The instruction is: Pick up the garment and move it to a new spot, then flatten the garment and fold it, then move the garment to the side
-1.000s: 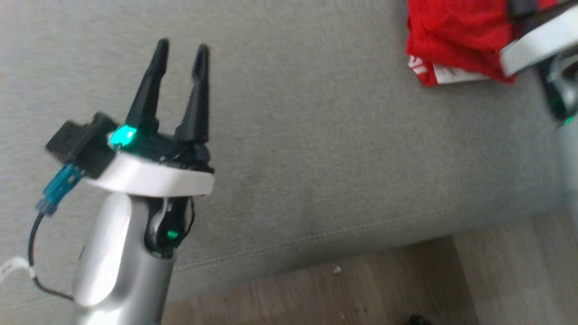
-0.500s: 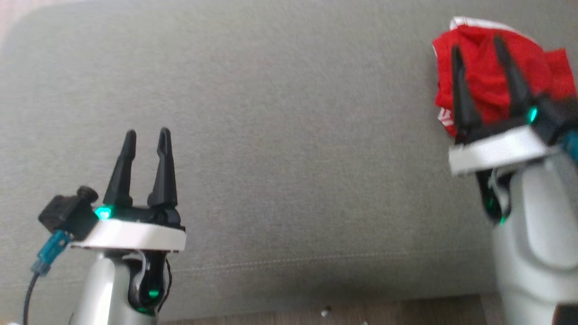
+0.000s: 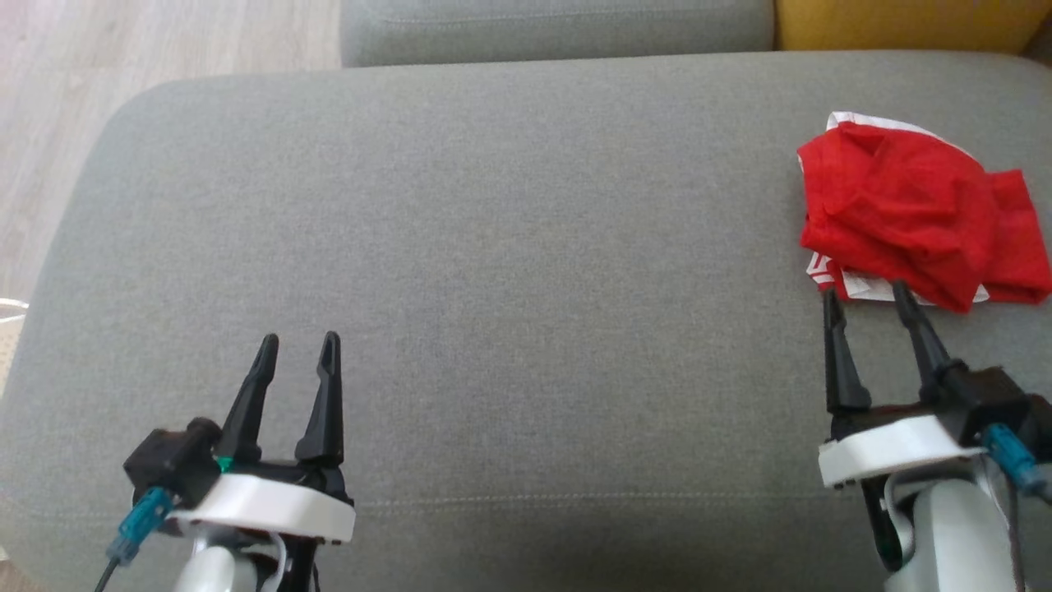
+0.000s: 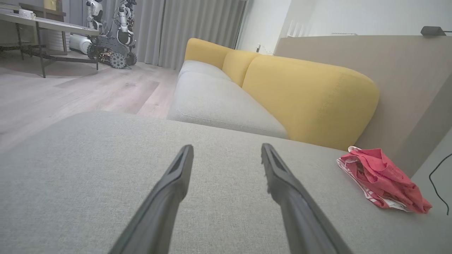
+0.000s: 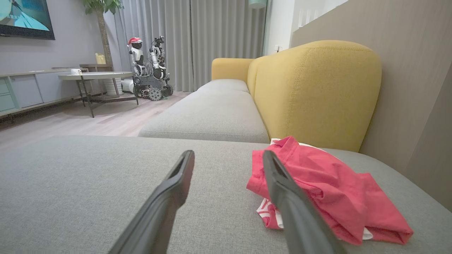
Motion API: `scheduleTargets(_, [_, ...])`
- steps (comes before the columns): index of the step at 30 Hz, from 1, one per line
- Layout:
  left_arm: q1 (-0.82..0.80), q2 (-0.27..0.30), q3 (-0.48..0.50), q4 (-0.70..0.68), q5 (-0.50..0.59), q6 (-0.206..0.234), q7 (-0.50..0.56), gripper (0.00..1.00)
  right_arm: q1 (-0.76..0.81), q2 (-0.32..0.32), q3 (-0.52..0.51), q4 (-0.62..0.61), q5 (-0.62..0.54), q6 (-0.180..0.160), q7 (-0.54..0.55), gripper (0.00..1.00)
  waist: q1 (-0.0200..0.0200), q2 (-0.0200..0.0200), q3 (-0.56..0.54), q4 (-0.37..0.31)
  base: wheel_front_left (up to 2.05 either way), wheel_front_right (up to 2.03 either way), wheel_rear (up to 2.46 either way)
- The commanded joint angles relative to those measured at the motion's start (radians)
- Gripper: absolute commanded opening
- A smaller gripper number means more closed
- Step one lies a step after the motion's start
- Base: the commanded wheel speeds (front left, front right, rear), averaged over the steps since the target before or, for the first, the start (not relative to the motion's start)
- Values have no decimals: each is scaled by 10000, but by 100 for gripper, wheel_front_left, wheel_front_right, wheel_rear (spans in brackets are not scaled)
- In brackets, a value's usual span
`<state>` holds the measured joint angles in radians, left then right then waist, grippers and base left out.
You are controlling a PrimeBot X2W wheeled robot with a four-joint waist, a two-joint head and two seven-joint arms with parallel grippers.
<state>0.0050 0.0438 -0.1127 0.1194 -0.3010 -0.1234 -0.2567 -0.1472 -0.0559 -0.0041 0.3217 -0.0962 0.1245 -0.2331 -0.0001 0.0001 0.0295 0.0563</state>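
Note:
The garment (image 3: 912,218) is a crumpled red piece with white trim, bunched at the right end of the grey sofa seat (image 3: 509,247). It also appears at the right in the left wrist view (image 4: 381,181) and close ahead in the right wrist view (image 5: 328,194). My right gripper (image 3: 867,292) stands open just short of the garment's near edge, nothing between its fingers. Far to the left, near the seat's front edge, my left gripper (image 3: 297,339) is open and empty over bare cushion.
A yellow backrest (image 5: 317,91) rises behind the garment, with a beige wall panel (image 5: 416,88) to its right. A second grey seat cushion (image 4: 215,102) continues beyond. Wooden floor (image 3: 49,123) lies left of the sofa, with a table (image 5: 95,79) and another robot (image 5: 148,70) far off.
The head camera has swung and levelled, so the whole seat now shows. Both grippers stay open and empty; the right one now sits below the garment's near edge instead of overlapping it.

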Motion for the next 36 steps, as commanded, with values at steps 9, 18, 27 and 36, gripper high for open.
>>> scheduleTargets(9, [-224, 65, 228, -231, 321, 178, -51, 100, -15, 54, 379, -460, -174, 62, -209, 100, 1, -1, -86, 14, 0, 0, 0])
scheduleTargets(18, [-244, 65, 145, -392, 882, 368, -51, 100, -56, 55, 474, -449, -170, 62, -231, 100, 1, -1, -113, -70, 0, 0, 0])
scheduleTargets(27, [-91, 65, 369, -877, 675, 572, -51, 100, -62, 56, 549, -444, -124, 62, -237, 100, 1, -1, -203, -182, 0, 0, 0])
scheduleTargets(36, [-36, 64, 525, -878, 426, 611, -51, 100, -95, 56, 552, -443, -86, 62, -235, 100, 1, -1, -193, -180, 0, 0, 0])
